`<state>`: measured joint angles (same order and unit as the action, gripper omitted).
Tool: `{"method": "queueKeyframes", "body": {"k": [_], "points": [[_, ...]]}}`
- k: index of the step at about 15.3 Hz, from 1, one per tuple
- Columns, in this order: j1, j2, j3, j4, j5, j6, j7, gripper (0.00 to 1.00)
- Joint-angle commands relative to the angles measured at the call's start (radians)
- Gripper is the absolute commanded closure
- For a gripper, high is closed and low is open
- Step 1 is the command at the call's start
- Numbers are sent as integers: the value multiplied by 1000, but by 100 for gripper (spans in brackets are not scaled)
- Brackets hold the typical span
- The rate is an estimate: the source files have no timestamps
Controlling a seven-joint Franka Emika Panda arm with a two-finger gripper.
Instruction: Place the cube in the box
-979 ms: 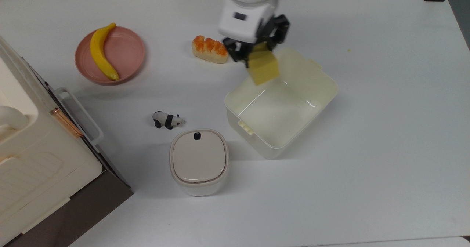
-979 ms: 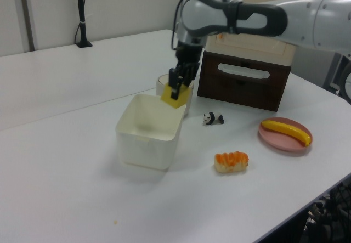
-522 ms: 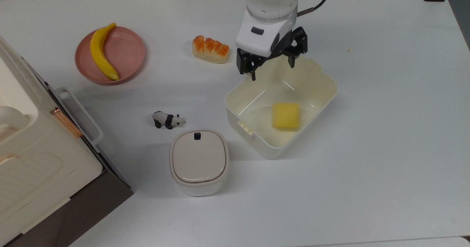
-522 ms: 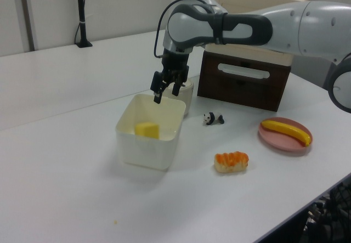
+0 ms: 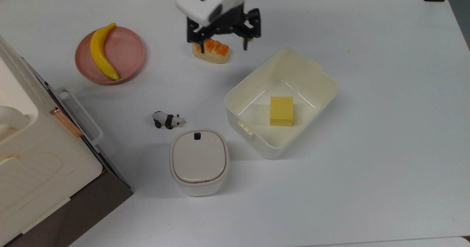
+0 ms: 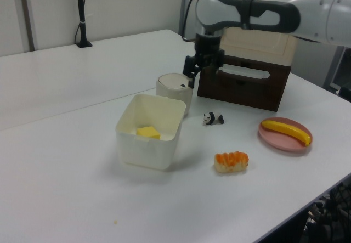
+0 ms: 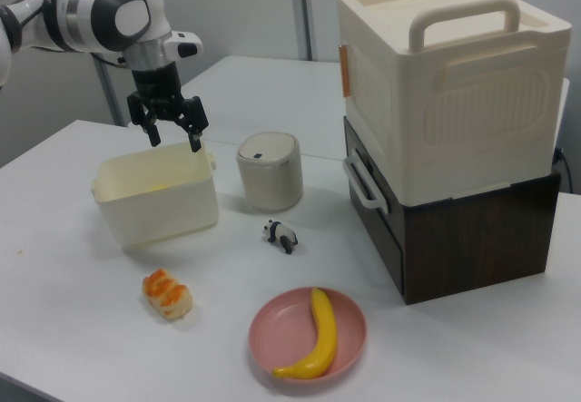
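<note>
The yellow cube (image 5: pixel 281 111) lies flat on the floor of the cream-white box (image 5: pixel 252 139), touched by nothing. In the left view the cube (image 6: pixel 148 133) sits low inside the box (image 6: pixel 145 152). My gripper (image 5: pixel 223 48) is open and empty. It hangs raised above the table beyond the box's upper-left corner in the top view, over the orange-topped bread toy. In the left view the gripper (image 6: pixel 203 70) hovers above the lidded container. In the right view the gripper (image 7: pixel 174 141) is just above the back rim of the box (image 7: pixel 159 207).
An orange-topped bread toy (image 5: pixel 210 50) lies under the gripper. A pink plate (image 5: pixel 126 50) holds a banana (image 5: pixel 101 52). A panda figure (image 5: pixel 167 120) and a beige-lidded container (image 5: pixel 199 161) stand left of the box. A big beige case (image 5: pixel 33 159) fills the top view's left edge.
The gripper opened and let the cube fall into the box, where it has come to rest. The open gripper then swung away from the box toward the bread toy.
</note>
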<state>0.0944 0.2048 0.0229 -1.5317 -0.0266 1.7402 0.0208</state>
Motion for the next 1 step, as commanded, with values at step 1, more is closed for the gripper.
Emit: {"method": "queueKeyframes", "body": {"k": [1], "points": [[-1, -87, -1, -94, -44, -14, 27, 0]]}}
